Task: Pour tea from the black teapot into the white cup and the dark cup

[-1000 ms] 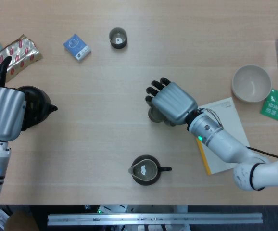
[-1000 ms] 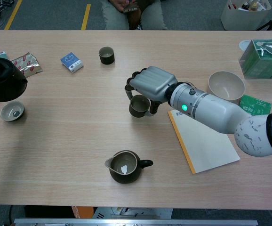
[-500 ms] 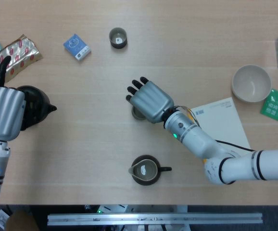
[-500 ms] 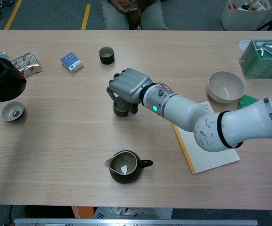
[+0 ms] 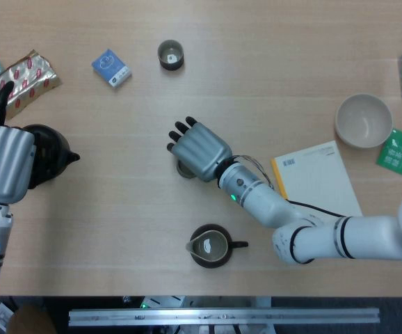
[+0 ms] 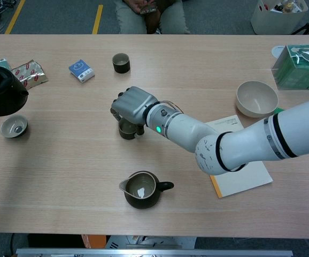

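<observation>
Two robot hands are in play: the right robot hand (image 6: 131, 107) is wrapped over a dark cup (image 6: 126, 129) near the table (image 6: 63, 166) centre, fingers curled around it from above, so the cup is held. The left robot hand (image 5: 5, 163) is closed on the black teapot (image 5: 50, 154) at the far left edge, spout pointing right; in the chest view the teapot (image 6: 4, 96) is seen hanging just above the white cup (image 6: 14, 126). Whether the dark cup is lifted or slid on the table cannot be told. Judged step: the dark cup is being brought leftward toward the teapot side. To be done well, the cup should be kept upright, moved low and slow, set down near the white cup but not touching it, and released fully before any tilt of the teapot. The spout should be lined up over the cup mouth first, then tilted gradually. Counts: one black teapot, one white cup, two dark cups (the held one and a second dark cup (image 5: 170, 54) at the far side), one dark pitcher (image 5: 211, 246) with handle near the front edge, one pale bowl (image 5: 363, 120), one notebook (image 5: 319, 182), one small blue packet (image 5: 111, 67), one red-patterned foil packet (image 5: 23, 78).
</observation>
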Available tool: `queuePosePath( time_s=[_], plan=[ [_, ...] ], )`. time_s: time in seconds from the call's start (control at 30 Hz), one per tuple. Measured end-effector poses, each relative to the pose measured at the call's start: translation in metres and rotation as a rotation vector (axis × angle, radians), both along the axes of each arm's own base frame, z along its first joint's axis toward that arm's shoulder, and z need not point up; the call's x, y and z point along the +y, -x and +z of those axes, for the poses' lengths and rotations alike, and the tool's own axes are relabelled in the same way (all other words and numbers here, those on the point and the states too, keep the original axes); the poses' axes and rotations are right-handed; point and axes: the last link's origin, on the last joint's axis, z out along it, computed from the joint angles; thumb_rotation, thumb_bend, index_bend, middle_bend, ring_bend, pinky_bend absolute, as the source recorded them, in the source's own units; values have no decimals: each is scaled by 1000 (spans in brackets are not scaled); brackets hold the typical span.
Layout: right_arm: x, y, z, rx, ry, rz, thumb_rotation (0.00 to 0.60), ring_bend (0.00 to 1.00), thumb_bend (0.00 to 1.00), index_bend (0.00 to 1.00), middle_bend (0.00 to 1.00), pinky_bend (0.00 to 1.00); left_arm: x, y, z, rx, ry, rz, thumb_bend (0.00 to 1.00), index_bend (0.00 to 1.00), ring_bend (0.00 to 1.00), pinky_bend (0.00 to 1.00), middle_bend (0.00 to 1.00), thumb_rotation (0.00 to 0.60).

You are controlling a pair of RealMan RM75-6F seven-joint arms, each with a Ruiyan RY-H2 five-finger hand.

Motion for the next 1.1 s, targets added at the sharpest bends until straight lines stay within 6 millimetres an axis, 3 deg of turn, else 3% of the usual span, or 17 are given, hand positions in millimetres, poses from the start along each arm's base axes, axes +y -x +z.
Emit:
queuePosePath(
  time_s=[0.23, 0.97, 1.1],
  plan=[
    [1, -2, -5, 4, -5, -4, 600, 134, 188, 462, 262, 164, -1, 1, 0, 0, 1, 3, 307, 998, 875, 3, 1000, 599],
    [2, 0, 1, 23, -8, 1, 600, 75, 201, 298, 203, 113, -2, 5, -1, -4, 8, 7, 307, 997, 874, 3, 1000, 598],
    [2, 1, 2, 30, -9, 2, 600, 50, 205, 229, 173, 92, -2, 5, -1, -3, 10, 7, 307, 997, 874, 3, 1000, 599]
  ],
)
